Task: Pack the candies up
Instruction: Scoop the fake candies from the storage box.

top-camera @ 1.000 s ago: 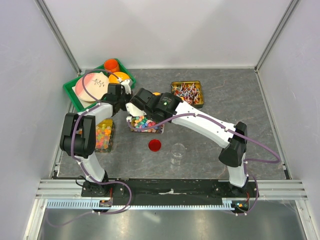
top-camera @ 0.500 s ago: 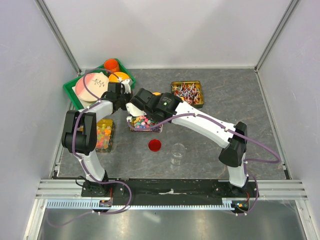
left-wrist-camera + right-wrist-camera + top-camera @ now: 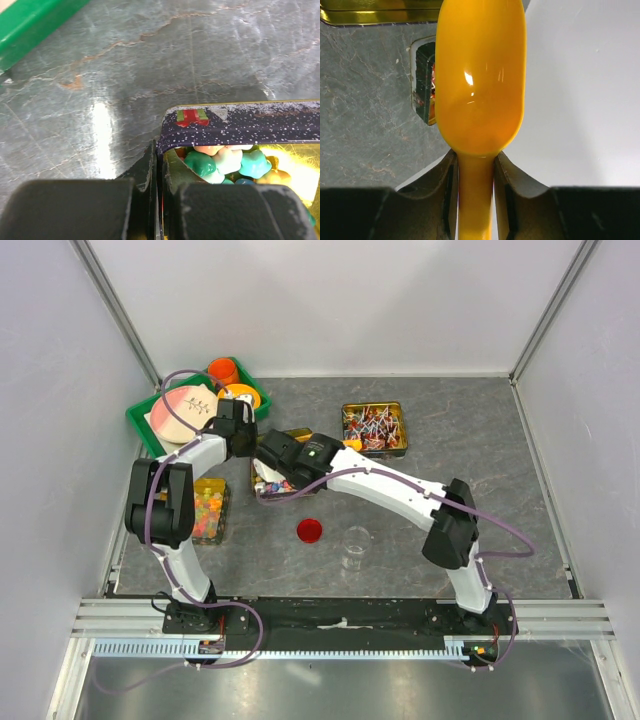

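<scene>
The candies (image 3: 225, 161) are heaped in the tin (image 3: 240, 125), a jumble of green, white, teal and peach stars pressed up under its dark speckled rim. Right beside them is the left tool (image 3: 157, 165), closed down narrow on the tin's wall at the corner, one finger outside and one inside. The nearest green star sits just past the inner finger, though contact can't be made out.

From overhead, the tin sits mid-counter, a little left of centre. The right arm reaches across it and covers most of it, so only a strip of coloured pieces peeks out along its near-left edge.

On the wrist camera, the right tool (image 3: 476, 170) is clamped on the neck of an orange scoop (image 3: 480, 75), a finger hugging the handle on each side. The bowl points away from the camera, glossy and smooth, and the candies don't appear in this view at all.

Moving outward on the grey marbled counter (image 3: 480, 460), a red lid (image 3: 310, 531) lies just in front of the tin. A clear cup (image 3: 354, 543) stands beside it to the right. A container of red-orange gummies (image 3: 207, 510) sits to the left by the left arm. A tin of lollipops (image 3: 374, 427) is off to the right rear, and a green tray (image 3: 145, 425) fills the far left corner.
</scene>
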Available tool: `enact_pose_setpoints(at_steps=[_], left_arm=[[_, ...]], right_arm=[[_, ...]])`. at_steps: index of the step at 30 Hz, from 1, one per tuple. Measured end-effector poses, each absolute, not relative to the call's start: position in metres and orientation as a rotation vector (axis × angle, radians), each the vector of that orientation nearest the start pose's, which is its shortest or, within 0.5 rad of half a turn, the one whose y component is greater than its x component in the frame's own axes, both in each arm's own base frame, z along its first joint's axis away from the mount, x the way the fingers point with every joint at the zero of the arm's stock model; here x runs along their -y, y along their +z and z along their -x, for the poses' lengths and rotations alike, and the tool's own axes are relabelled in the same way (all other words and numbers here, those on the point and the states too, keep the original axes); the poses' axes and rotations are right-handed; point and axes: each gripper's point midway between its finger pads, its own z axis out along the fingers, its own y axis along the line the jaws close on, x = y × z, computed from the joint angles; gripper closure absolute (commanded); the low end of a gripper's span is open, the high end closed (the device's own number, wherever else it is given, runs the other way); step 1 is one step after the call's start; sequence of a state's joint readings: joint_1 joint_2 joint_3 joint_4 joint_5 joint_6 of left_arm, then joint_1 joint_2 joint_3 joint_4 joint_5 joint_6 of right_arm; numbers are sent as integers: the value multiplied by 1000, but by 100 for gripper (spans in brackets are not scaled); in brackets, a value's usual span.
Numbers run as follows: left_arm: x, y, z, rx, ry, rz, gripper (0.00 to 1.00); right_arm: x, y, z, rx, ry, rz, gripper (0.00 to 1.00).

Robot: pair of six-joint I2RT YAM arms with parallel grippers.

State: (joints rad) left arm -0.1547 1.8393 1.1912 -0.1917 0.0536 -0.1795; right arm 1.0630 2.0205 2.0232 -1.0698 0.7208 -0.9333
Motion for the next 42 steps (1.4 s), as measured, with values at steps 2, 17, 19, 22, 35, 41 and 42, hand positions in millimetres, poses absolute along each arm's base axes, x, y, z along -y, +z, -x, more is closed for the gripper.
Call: enact_pose_setpoints(at_steps=[2, 17, 19, 22, 35, 41, 42], left_arm=[[85, 55, -449, -2421, -200, 12, 98], [88, 66, -447, -2389, -118, 3, 98], [88, 67, -447, -2386, -117, 4, 98], [88, 67, -446, -2387, -116, 5, 98], [87, 65, -443, -2391, -114, 3, 98], [87, 62, -441, -2400, -116, 2, 98], [87, 62, -441, -2400, -116, 1, 98]], right_arm=[[-325, 226, -343, -1533, -907, 1971, 100], [-339, 171, -362, -1496, -1081, 2084, 100], [-343, 169, -365, -1491, -1095, 2080, 100], [-347, 168, -369, -1481, -1119, 2070, 100], [-359, 151, -369, -1451, -1095, 2113, 100], [-368, 144, -366, -1460, -1021, 2108, 100], [-369, 141, -366, -1466, -1003, 2106, 100]])
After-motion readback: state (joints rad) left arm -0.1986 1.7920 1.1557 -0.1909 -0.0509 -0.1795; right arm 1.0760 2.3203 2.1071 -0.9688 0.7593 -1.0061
